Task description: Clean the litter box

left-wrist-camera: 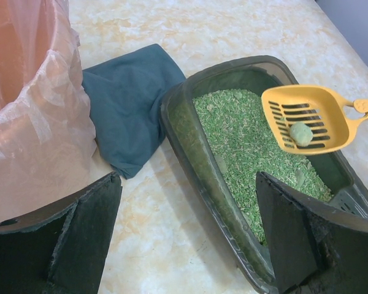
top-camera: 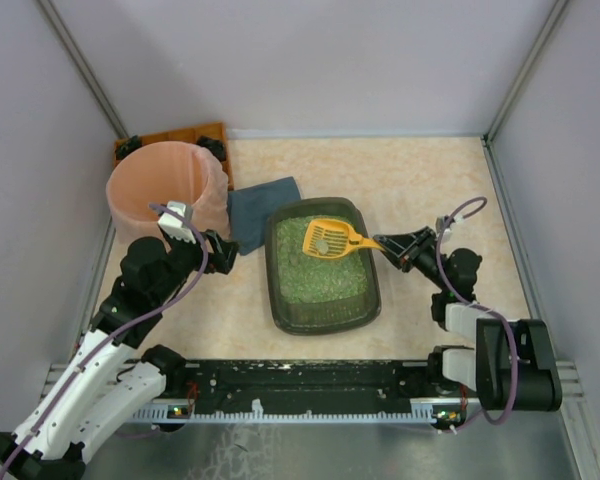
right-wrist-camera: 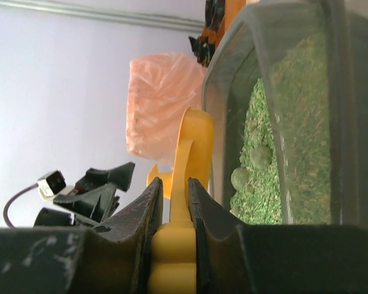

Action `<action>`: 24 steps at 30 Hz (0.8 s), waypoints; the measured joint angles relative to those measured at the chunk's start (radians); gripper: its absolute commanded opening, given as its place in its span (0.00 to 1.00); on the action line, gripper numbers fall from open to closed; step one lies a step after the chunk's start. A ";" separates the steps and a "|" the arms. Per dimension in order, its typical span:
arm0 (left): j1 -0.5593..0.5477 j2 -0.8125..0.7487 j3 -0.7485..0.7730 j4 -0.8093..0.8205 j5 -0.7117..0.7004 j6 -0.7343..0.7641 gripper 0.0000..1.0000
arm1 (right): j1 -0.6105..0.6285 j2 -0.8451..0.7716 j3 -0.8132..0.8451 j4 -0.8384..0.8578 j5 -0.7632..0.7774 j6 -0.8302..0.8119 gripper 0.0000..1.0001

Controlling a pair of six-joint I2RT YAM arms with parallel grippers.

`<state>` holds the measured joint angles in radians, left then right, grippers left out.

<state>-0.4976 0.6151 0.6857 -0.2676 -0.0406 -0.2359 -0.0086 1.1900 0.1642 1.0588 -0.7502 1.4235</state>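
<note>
- The litter box [top-camera: 325,321] sits near the middle of the table, filled with green granules. I judge the cleaning as partly done at most, in its scooping stage.
- The pink lined bucket [top-camera: 185,210] stands at 10 o'clock from the box. I take it as the place for the waste, and I cannot see whether anything lies inside.
- The yellow scoop [top-camera: 330,237] hangs over the far part of the box, at about 12 o'clock, not yet over the bucket.
- My right gripper [top-camera: 392,245], at 2 o'clock from the box, is clamped on the scoop handle.
- My left gripper [top-camera: 213,250], at 9 o'clock beside the bucket, is spread wide and holds nothing.
- One greenish clump [left-wrist-camera: 301,133] lies in the scoop, and it has to be carried over and dumped.
- At least two more clumps [right-wrist-camera: 260,156] rest in the granules, so more passes are left.
</note>
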 measured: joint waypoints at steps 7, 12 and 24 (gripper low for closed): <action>0.000 -0.018 0.000 -0.001 -0.010 -0.002 0.98 | 0.018 -0.008 0.018 -0.032 0.010 -0.018 0.00; 0.000 -0.038 0.000 -0.001 -0.025 -0.007 1.00 | 0.012 -0.013 0.025 -0.042 0.016 -0.018 0.00; 0.000 -0.099 0.020 -0.032 -0.082 -0.011 1.00 | 0.022 -0.087 0.136 -0.225 0.036 -0.037 0.00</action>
<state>-0.4976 0.5163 0.7055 -0.2993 -0.1226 -0.2474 0.0132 1.1030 0.3000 0.8341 -0.7139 1.3869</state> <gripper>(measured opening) 0.998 0.207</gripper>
